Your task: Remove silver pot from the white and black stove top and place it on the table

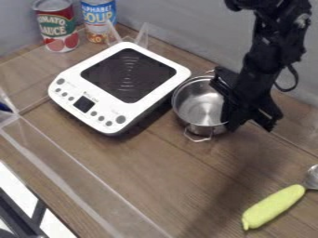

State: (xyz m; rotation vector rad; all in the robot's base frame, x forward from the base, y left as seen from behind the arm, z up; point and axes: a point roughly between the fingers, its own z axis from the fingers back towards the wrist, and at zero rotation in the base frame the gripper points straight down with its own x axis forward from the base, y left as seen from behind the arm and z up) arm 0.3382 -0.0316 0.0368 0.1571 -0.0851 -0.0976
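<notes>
The silver pot (199, 109) is off the stove top (122, 72), just past its right edge, low over the brown table (149, 177). Whether its base touches the wood I cannot tell. My gripper (233, 110) points straight down and is shut on the pot's right rim, its black fingers hiding that side of the pot. One small loop handle sticks out at the pot's front. The stove's black surface is bare.
Two labelled cans (56, 25) (99, 19) stand at the back left behind the stove. A yellow-green oblong object (273, 206) lies at the front right, with a small metal item (311, 175) at the right edge. Clear plastic barriers (37, 158) line the table's front.
</notes>
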